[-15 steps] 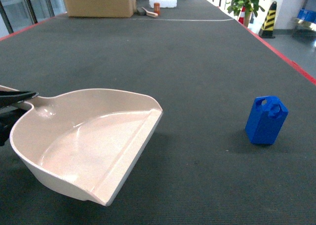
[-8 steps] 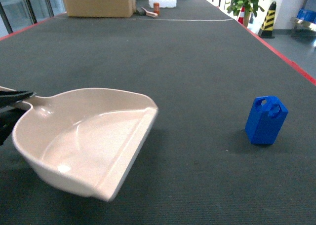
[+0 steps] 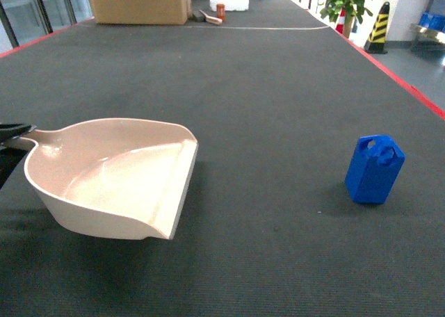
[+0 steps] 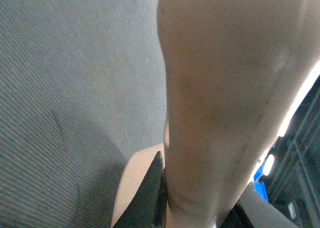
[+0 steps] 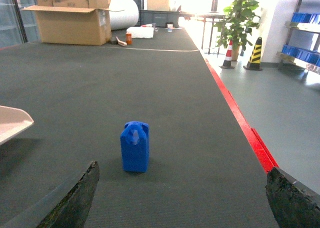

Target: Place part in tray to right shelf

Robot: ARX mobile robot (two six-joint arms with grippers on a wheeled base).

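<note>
The tray [image 3: 111, 181], a beige-pink dustpan-shaped scoop, hangs tilted just above the dark mat at the left, its flat open edge facing right. My left gripper [image 3: 14, 131] is shut on its stub handle at the frame's left edge. In the left wrist view the black fingers [image 4: 156, 188] clamp that handle, and the tray [image 4: 225, 78] fills most of the frame. The part [image 3: 374, 169], a small blue jerrycan block, stands upright on the mat far to the right, apart from the tray. My right gripper [image 5: 182, 193] is open, well away from the part [image 5: 135, 147]. The right shelf is partly in view.
A red stripe [image 5: 240, 120] marks the mat's right edge, with grey floor beyond. A cardboard box [image 3: 139, 2], a white box [image 3: 229, 1] and small items sit at the far end. A plant [image 3: 344, 1], a striped cone [image 3: 379, 28] and a rack with blue bins [image 5: 305, 23] stand at the right.
The tray has swung left and back in my left gripper. The part has not moved.
</note>
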